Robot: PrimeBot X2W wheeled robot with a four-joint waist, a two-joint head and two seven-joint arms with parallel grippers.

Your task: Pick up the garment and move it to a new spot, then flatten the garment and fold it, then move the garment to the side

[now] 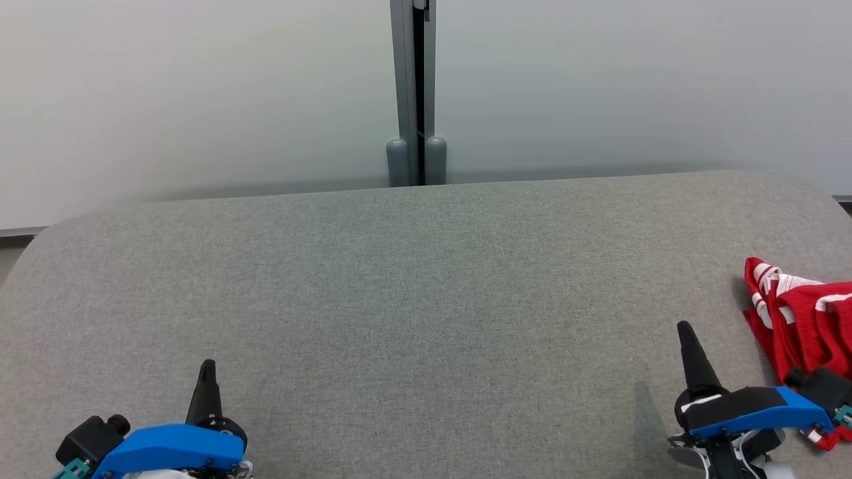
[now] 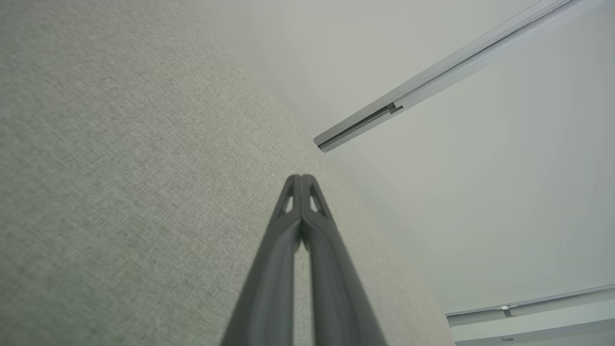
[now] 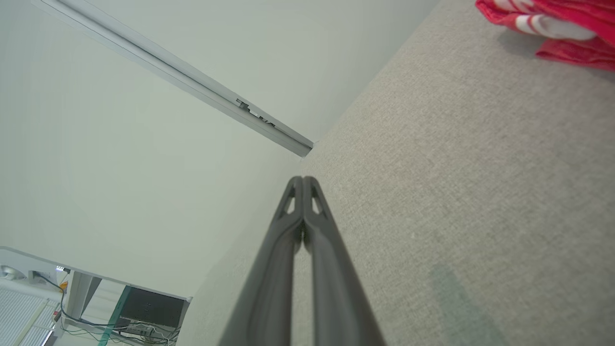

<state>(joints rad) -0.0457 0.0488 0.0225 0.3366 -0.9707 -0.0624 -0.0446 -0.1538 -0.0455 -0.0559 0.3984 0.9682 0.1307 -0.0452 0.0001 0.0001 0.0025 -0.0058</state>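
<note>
Jaws of the left gripper (image 1: 208, 366) are closed and empty, at the lower left of the head view, over the grey fabric surface (image 1: 426, 286). At centre, a grey post (image 1: 416, 93) divides the pale wall panels behind the surface. Jaws of the right gripper (image 1: 685, 329) are likewise closed and empty, at lower right. The red-and-white garment (image 1: 809, 319) lies crumpled on the surface just right of this gripper, cut off by the frame edge. The right wrist view adds a desk (image 3: 139, 302) with cables beyond the surface.
</note>
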